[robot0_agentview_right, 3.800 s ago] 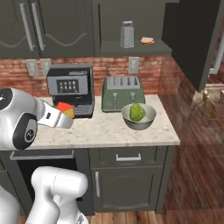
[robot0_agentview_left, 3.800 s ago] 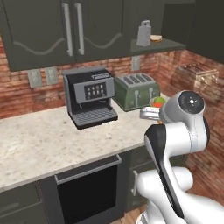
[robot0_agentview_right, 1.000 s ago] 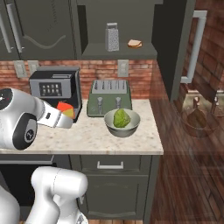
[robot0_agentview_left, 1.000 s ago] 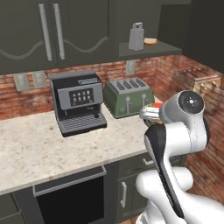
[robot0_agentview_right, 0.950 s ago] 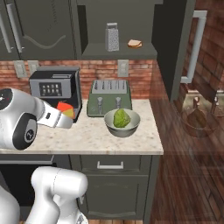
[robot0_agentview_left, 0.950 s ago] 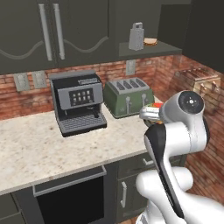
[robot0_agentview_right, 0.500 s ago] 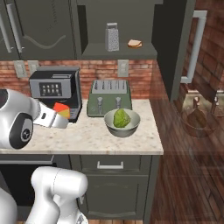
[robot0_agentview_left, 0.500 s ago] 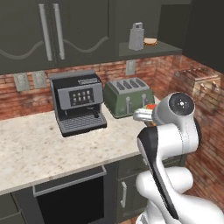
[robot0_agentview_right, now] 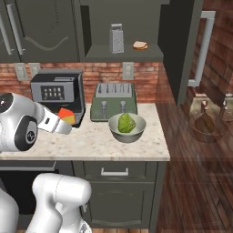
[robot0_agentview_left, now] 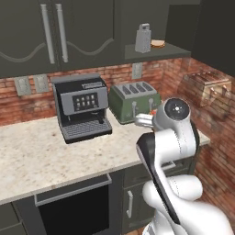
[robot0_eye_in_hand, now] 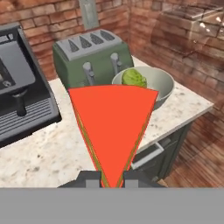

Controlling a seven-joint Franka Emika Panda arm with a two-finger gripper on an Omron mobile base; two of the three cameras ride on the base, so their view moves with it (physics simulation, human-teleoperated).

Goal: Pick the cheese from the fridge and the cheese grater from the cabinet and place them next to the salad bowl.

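Observation:
My gripper (robot0_eye_in_hand: 112, 178) is shut on the cheese (robot0_eye_in_hand: 113, 124), an orange-yellow wedge whose red side faces the hand camera. In the right base view the cheese (robot0_agentview_right: 67, 115) hangs above the counter, left of the salad bowl (robot0_agentview_right: 127, 128) and in front of the coffee machine. The grey-green salad bowl (robot0_eye_in_hand: 148, 83) holds a green lettuce ball and stands in front of the toaster. The cheese grater (robot0_agentview_right: 116, 38) stands upright in the open cabinet shelf (robot0_agentview_right: 124, 55) above the toaster, also seen as the cheese grater (robot0_agentview_left: 143, 38) in the left base view. A brick wall rises at the right.
A green four-slot toaster (robot0_agentview_right: 113, 102) and a black coffee machine (robot0_agentview_right: 57, 94) stand against the brick wall. A flat tan bread piece (robot0_agentview_right: 140, 45) lies beside the grater. The speckled counter (robot0_agentview_right: 100, 143) ends just right of the bowl. An oven (robot0_agentview_left: 73, 211) sits below.
The base has driven right over the earlier seconds, shifting the whole scene left. In the last second the arm has swung slightly, carrying the cheese a little away from the bowl.

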